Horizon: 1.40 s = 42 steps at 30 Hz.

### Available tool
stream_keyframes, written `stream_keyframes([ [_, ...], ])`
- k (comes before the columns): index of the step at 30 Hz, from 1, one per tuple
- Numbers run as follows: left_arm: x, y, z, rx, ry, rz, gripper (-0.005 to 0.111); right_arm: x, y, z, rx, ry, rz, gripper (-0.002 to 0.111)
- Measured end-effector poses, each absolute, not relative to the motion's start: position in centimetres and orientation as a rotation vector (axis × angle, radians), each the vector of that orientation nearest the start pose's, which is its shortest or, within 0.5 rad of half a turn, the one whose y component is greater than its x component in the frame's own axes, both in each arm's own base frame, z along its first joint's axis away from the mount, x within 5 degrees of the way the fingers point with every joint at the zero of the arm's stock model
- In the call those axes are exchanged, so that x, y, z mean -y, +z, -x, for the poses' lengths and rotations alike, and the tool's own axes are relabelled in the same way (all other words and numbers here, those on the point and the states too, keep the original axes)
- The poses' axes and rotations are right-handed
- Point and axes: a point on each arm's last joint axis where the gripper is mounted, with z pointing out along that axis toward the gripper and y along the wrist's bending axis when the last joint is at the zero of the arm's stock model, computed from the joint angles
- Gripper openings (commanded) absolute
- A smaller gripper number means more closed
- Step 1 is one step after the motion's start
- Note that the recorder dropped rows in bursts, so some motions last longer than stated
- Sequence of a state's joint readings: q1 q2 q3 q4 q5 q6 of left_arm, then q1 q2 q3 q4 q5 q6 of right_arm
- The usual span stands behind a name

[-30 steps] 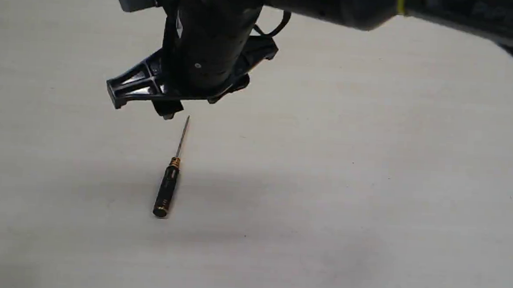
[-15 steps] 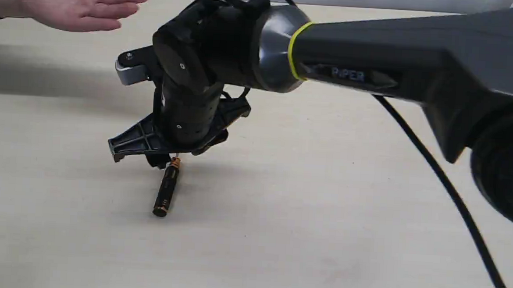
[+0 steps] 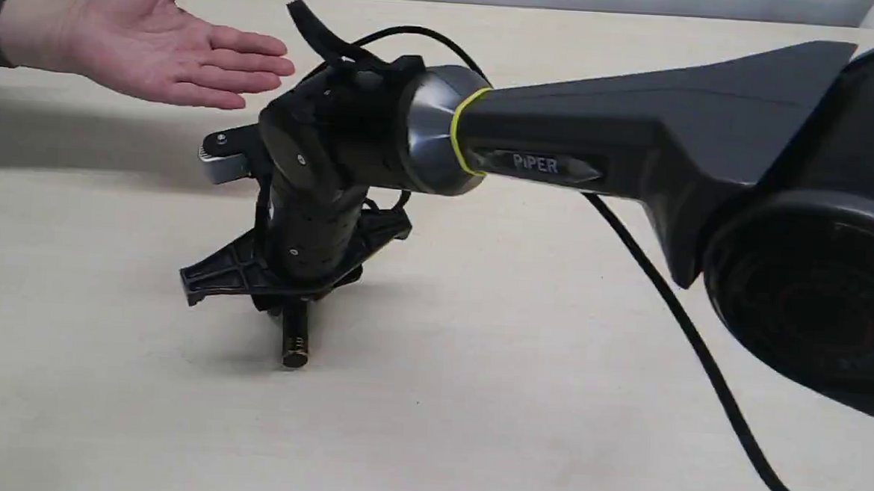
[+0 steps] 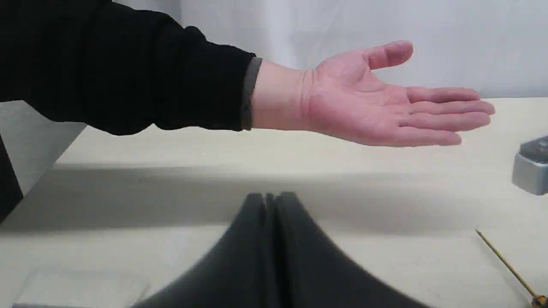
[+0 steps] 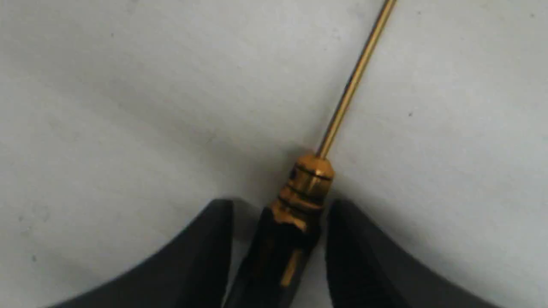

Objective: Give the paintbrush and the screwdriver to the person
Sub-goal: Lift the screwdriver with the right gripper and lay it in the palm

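The right gripper (image 5: 280, 207), left of centre in the exterior view, is down at the worktop (image 3: 472, 427). Its jaws are parted astride the black handle of the screwdriver (image 3: 296, 343), just behind the gold collar. I see a gap on one side, so nothing is clamped yet. The screwdriver lies flat on the worktop, end ring towards the exterior camera. The left gripper (image 4: 269, 199) is clenched on nothing. Farther off, at upper left, the person's hand (image 3: 156, 44) is held open, palm up, well apart from the tool. The paintbrush appears in no view.

Risks, as I judge them:
- The slim round handle sits off-centre between the jaws, so closing may roll or swivel it out.
- A hold so near the collar leaves the handle's weight to one side, and the tool could tip in the lift.
- The thin shaft points away towards the far side where the palm is, so a fast approach could prick it.
- Letting go before the person's fingers close would drop it.

Legible writing: "PiPER" (image 3: 535, 163) on the right arm (image 3: 637, 129). I can read no mark on the screwdriver.
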<state>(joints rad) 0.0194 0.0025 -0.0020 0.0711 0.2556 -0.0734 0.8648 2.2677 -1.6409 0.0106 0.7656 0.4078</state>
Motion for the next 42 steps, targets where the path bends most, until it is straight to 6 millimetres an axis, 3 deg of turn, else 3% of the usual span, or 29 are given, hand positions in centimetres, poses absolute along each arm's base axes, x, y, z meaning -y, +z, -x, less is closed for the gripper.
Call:
stream_keyframes([
  [4, -0.3, 19.1, -5.5, -1.739, 0.026, 0.034, 0.0, -35.1, 11.7, -29.9, -2.843, 0.239, 0.675, 0.029],
  [7, -0.3, 19.1, -5.5, -1.739, 0.026, 0.034, 0.0, -35.1, 11.7, -29.9, -2.819, 0.227, 0.761, 0.007],
  [10, -0.3, 19.1, -5.5, -1.739, 0.026, 0.034, 0.0, -34.8, 12.6, -29.6, -2.791, 0.203, 0.88, 0.004],
  [13, -0.3, 19.1, -5.5, -1.739, 0.026, 0.034, 0.0, -34.4, 15.6, -29.4, -2.742, 0.204, 0.939, 0.004],
  [20, -0.3, 19.1, -5.5, -1.739, 0.026, 0.034, 0.0, -32.9, 25.7, -28.2, -2.527, 0.331, 0.907, 0.004],
  [23, -0.3, 19.1, -5.5, -1.739, 0.026, 0.034, 0.0, -32.4, 29.0, -27.8, -2.412, 0.392, 0.877, 0.004],
  [26, -0.3, 19.1, -5.5, -1.739, 0.026, 0.034, 0.0, -32.4, 30.8, -27.8, -2.301, 0.446, 0.85, 0.004],
  [28, -0.3, 19.1, -5.5, -1.739, 0.026, 0.034, 0.0, -32.7, 31.1, -28.1, -2.239, 0.469, 0.848, 0.004],
  [31, -0.3, 19.1, -5.5, -1.739, 0.026, 0.034, 0.0, -33.5, 30.1, -28.7, -2.194, 0.468, 0.869, 0.004],
  [35, -0.3, 19.1, -5.5, -1.739, 0.026, 0.034, 0.0, -35.1, 27.0, -30.1, -2.163, 0.472, 0.879, 0.008],
  [42, -0.3, 19.1, -5.5, -1.739, 0.026, 0.034, 0.0, -36.9, 21.5, -31.6, -2.163, 0.474, 0.892, 0.053],
])
